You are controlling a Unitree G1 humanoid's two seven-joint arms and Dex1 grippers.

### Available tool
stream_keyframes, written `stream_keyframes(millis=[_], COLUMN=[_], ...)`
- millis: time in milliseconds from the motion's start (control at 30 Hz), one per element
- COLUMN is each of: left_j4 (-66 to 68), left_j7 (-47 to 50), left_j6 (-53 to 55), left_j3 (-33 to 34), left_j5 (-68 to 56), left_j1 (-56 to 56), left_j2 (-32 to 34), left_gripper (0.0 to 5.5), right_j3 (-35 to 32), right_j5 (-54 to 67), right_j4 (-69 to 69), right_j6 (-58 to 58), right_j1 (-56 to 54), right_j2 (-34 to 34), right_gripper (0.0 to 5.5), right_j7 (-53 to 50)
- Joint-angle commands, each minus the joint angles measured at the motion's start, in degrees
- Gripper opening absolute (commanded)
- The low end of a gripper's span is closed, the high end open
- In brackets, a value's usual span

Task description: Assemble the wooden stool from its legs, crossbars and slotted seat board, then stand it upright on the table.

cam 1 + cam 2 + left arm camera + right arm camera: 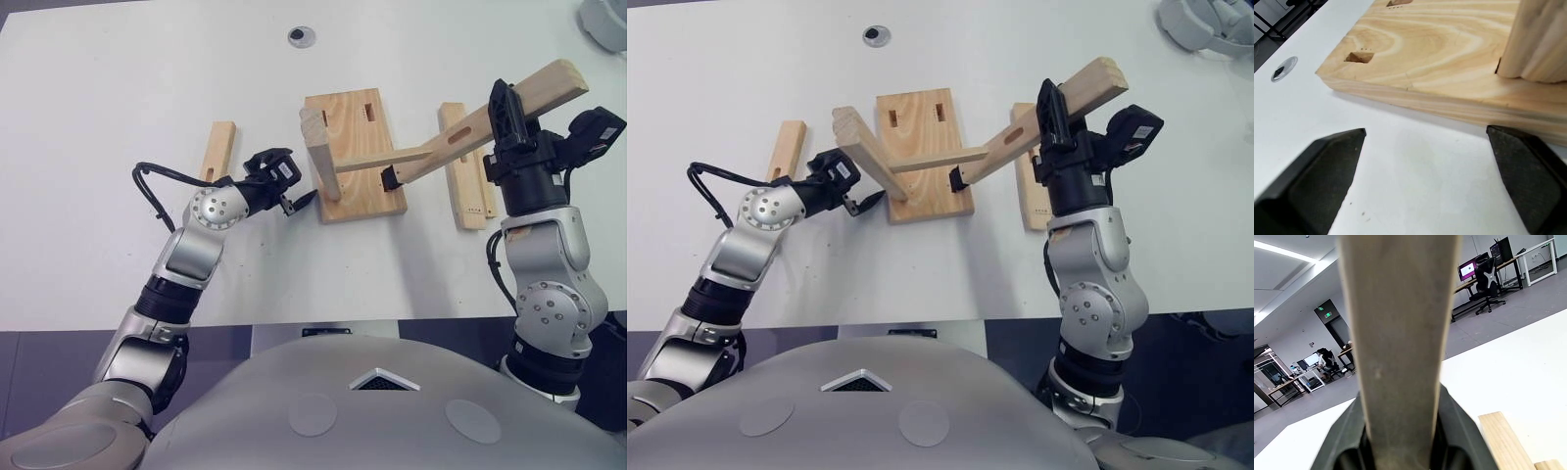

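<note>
Clamped tight in my right gripper [502, 119] is a wooden leg [549, 86], held slanting in the air to the right of the seat board [358, 191], with its low end at the board's right edge. From it a crossbar [382, 160] runs to a second leg [321, 157], which stands tilted on the board's left side. My left gripper [297, 202] sits with its fingers spread, holding nothing, just beside the board's near left corner. A spare piece [219, 149] lies on the table [98, 147] left of the board, and another piece [468, 196] lies right of it. I judge the pine stiff, light and smooth, and the joints loose. I'd brace the standing leg low, near the board.
</note>
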Motion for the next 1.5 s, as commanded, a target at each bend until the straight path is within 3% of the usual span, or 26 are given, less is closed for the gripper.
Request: stream_keyframes(millis=[33,567,867,1133,1300,1500], left_j4=[-0.3,-0.7,-1.6,-0.9,-0.5,-1.3], left_j7=[0.6,0.9,0.7,0.9,1.3,1.1], left_j6=[-0.1,0.1,0.7,1.4,1.6,1.5], left_j3=[-0.9,-1.4,-1.2,-0.5,0.3,0.0], left_j5=[0.7,0.8,0.0,-1.8,-2.3,-1.5], left_j1=[-0.8,-0.6,-0.7,0.2,0.6,1.0], left_j2=[-0.9,-0.7,-1.1,-2.9,-3.6,-2.3], left_gripper=[4.57,4.57,4.57,4.57,4.57,4.57], right_j3=[0.0,-3.1,7.1,9.9,7.0,10.7], right_j5=[1.0,5.6,-9.6,-15.0,-13.2,-20.5], right_j4=[2.1,0.9,-0.9,0.1,2.1,0.3], right_j6=[4.6,4.1,4.5,0.1,-3.6,-3.1], right_j1=[0.3,-1.7,1.3,5.8,7.8,6.1], right_j2=[-0.5,1.3,-3.2,-2.8,-0.3,-4.3], right_gripper=[1.02,1.02,1.02,1.02,1.02,1.02], right_j7=[-1.3,-3.0,0.6,4.5,7.0,9.4])
